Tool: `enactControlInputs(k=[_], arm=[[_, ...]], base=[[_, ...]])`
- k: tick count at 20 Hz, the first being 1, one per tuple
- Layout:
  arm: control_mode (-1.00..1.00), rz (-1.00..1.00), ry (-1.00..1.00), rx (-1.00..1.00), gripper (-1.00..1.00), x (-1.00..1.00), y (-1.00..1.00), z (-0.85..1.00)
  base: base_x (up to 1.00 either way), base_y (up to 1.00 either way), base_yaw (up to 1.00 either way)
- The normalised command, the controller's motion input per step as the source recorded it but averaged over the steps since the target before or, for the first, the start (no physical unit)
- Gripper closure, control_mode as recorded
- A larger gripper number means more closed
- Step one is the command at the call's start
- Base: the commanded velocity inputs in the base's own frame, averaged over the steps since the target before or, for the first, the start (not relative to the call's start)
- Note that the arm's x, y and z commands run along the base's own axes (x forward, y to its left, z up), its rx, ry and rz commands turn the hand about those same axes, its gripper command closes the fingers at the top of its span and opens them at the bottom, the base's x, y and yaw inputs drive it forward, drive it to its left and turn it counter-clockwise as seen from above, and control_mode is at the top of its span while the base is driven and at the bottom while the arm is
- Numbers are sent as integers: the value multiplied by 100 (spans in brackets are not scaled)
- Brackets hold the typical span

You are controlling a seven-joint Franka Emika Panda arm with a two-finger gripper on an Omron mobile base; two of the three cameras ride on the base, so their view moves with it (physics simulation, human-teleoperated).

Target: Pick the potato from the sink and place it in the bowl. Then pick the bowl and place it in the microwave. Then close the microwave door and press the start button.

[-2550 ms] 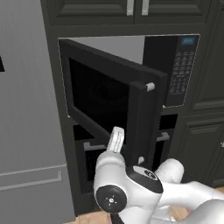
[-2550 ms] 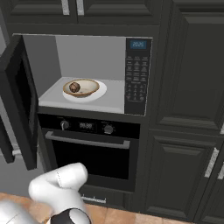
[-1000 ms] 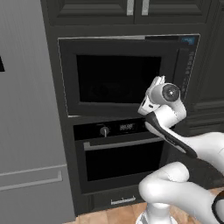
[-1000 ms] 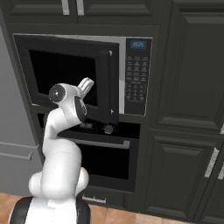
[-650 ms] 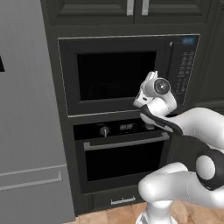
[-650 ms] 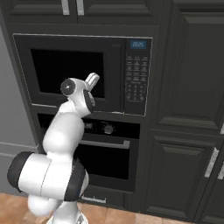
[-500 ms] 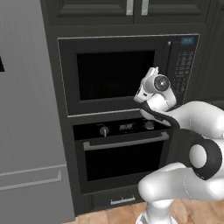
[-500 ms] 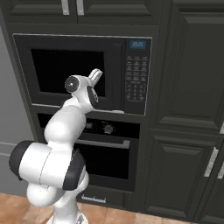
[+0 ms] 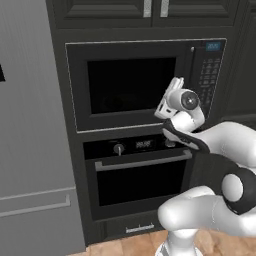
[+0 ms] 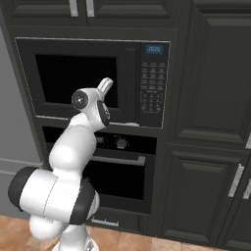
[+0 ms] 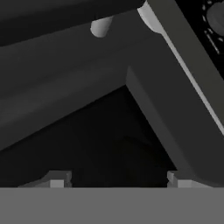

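Since half a second ago my hand has slid a little to the right across the microwave door (image 9: 130, 85), toward the keypad; two and a half seconds ago that door stood swung open, and it is flat shut now.

Nearest to the cameras, my white arm rises from the base and bends up in front of the oven (image 9: 142, 172), which sits directly below the microwave (image 10: 93, 81). My gripper (image 9: 169, 95) is at the top of the arm, close against the lower right part of the door's dark glass, just left of the keypad panel (image 10: 153, 83). From the hand camera my two fingertips (image 11: 54, 178) stand well apart, with only dark door surface between them, so the gripper is spread and holds nothing.

Beyond the hand, the door's pale edge crosses that tilted view at a slant. A small blue display (image 10: 154, 49) glows at the top of the keypad. The glass is too dark for me to make anything out behind it. Dark cabinets surround the appliances.
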Motion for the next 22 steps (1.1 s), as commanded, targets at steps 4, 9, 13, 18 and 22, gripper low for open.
enactControlInputs(k=[4,9,13,18,22], arm=[[-100,0,0,9,-100,-100,5,20],[-100,0,4,7,-100,-64,11,18],[-100,-1,28,21,-100,-19,-5,19],[-100,-23,35,50,-100,-51,-39,34],[-100,-34,20,56,-100,-37,-58,-4]], base=[[0,0,0],[0,0,0],[0,0,0],[0,0,0],[0,0,0]])
